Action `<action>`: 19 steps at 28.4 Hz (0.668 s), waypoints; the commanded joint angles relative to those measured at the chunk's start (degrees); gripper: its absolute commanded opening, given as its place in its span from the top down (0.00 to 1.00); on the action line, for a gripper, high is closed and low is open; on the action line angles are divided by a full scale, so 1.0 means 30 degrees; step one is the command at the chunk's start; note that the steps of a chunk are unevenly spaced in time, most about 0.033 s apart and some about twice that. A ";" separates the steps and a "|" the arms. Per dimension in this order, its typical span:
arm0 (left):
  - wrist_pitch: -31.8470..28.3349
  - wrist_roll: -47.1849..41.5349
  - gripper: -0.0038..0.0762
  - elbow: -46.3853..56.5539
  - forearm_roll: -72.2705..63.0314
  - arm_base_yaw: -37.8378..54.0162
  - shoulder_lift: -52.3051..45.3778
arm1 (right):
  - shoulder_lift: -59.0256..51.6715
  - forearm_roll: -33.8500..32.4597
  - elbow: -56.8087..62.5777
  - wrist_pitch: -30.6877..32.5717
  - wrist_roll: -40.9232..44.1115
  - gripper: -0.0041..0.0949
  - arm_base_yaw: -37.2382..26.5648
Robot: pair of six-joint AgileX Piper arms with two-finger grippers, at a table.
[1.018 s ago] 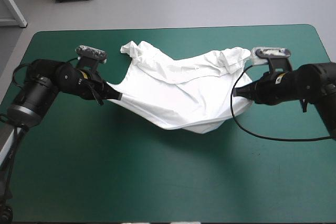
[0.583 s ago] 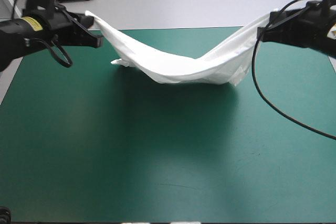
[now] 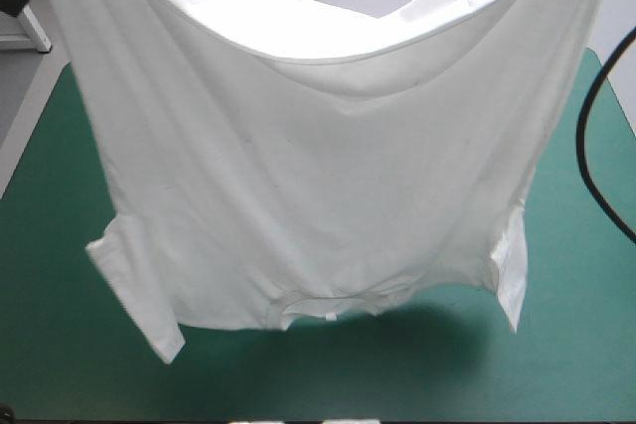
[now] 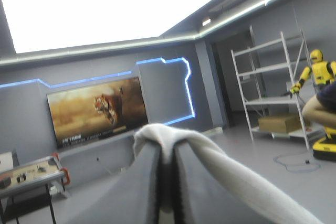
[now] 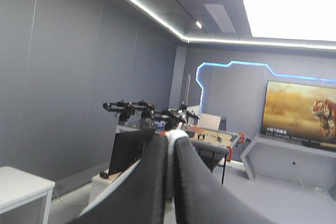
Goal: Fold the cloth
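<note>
no fold made yet, by my reading: the t-shirt [image 3: 298, 176] hangs spread below both pincers, hem uppermost, above the teal-green table [image 3: 417, 374]; laying flat and every fold remain. the left pincer [image 4: 167, 153] is clamped on white cloth draped over its tips. the right pincer [image 5: 170, 142] pinches a white sliver. the sleeves [image 3: 134, 290] and neck opening [image 3: 328, 303] dangle lowest.
</note>
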 commanded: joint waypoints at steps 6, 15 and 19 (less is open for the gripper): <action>-0.2500 0.0331 0.96 -0.0539 -0.0349 -0.0020 0.0212 | 0.0498 -0.0738 -0.0590 -0.1209 0.0299 0.97 -0.0043; -0.6070 -0.2906 0.96 -0.0539 0.5715 0.0056 0.5102 | 0.5188 -0.3879 -0.0590 -0.3879 0.1638 0.97 -0.0043; -1.0629 -0.3404 0.96 -0.0539 0.5595 0.0386 0.6938 | 0.6848 -0.3879 -0.0590 -0.8485 0.1352 0.97 -0.0043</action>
